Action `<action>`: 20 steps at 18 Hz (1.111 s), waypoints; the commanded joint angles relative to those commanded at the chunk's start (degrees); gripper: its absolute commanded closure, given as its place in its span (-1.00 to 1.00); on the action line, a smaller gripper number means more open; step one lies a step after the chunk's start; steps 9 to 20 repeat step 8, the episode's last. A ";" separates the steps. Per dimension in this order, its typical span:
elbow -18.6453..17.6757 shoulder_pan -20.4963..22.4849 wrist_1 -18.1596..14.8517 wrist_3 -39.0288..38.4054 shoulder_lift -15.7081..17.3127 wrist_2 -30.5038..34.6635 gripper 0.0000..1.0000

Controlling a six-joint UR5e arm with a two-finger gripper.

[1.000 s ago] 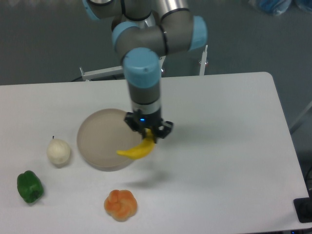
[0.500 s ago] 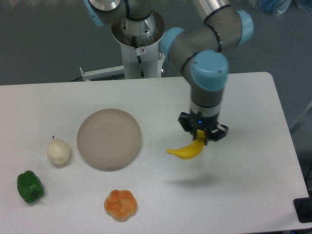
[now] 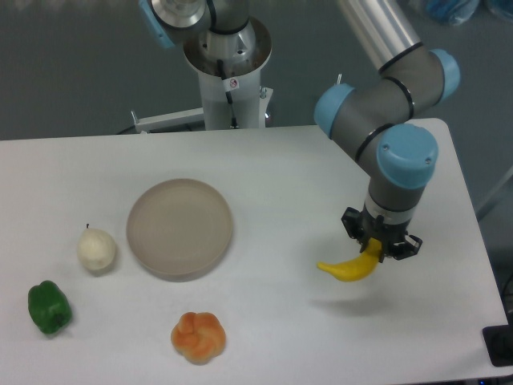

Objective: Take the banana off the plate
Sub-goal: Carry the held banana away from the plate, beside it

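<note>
My gripper is shut on the right end of the yellow banana and holds it above the table at the right side, its shadow on the tabletop below. The banana's free end points down and left. The round beige-grey plate lies left of centre, far from the gripper, with nothing on it.
A pale pear-like fruit lies left of the plate. A green pepper is at the front left. An orange bun-like item sits in front of the plate. The arm's base stands behind the table. The table's right edge is near the gripper.
My gripper has carried the banana from the plate's right rim rightward and toward the front, across the table to the right side. The plate and other foods have not moved.
</note>
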 joint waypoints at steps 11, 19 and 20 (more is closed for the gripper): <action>-0.09 0.53 -0.18 3.88 -0.26 -0.18 1.00; -0.09 0.53 -0.18 3.88 -0.26 -0.18 1.00; -0.09 0.53 -0.18 3.88 -0.26 -0.18 1.00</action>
